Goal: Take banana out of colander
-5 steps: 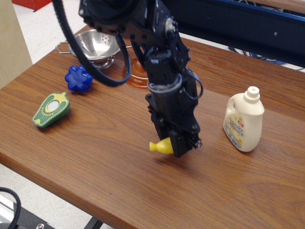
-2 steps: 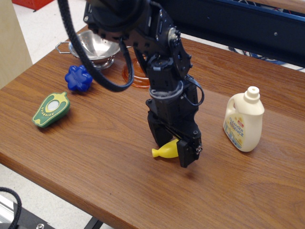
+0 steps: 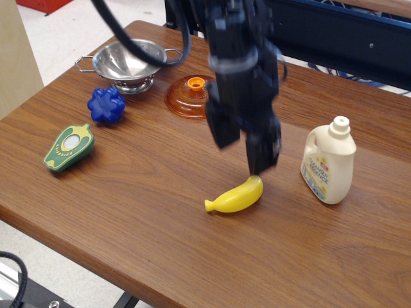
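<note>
A brown wooden table (image 3: 128, 212) fills your view. Nearest you, the banana (image 3: 236, 196) lies flat on the bare wood, out of the colander (image 3: 127, 63) at the far left. It looks light, stiff and slick; grip its middle. Just above it, the gripper (image 3: 243, 153) hangs spread, holding nothing.

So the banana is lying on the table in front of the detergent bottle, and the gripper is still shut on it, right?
Not quite. The banana does lie on the table, near the detergent bottle, but the gripper is open above it and no longer holds it. The observation.image view shows this.
</note>
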Robot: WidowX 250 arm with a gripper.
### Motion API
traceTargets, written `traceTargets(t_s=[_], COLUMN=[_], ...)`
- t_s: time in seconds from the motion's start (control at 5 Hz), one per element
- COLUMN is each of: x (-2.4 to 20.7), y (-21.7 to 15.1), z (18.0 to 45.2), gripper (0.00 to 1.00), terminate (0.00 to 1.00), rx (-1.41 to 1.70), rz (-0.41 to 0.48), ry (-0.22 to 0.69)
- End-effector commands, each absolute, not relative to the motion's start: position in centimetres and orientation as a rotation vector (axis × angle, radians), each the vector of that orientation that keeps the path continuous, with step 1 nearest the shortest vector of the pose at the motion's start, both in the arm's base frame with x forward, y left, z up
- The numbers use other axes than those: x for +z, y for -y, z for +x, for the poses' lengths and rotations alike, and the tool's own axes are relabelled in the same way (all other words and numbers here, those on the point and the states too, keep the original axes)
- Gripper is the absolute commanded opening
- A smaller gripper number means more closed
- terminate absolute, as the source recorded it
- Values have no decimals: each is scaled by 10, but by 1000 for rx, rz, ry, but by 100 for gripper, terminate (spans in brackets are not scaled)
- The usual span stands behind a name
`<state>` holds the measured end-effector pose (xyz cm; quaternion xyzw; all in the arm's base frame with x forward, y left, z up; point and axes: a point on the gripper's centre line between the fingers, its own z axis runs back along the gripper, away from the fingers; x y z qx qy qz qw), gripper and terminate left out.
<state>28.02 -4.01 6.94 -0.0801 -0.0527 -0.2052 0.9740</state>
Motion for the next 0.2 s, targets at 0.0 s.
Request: traceTargets(t_s=[0.0], x=[107], y=[20], z=[288], gripper=[100], terminate=[100], rx=[-426], rz=[-142], ry=[222])
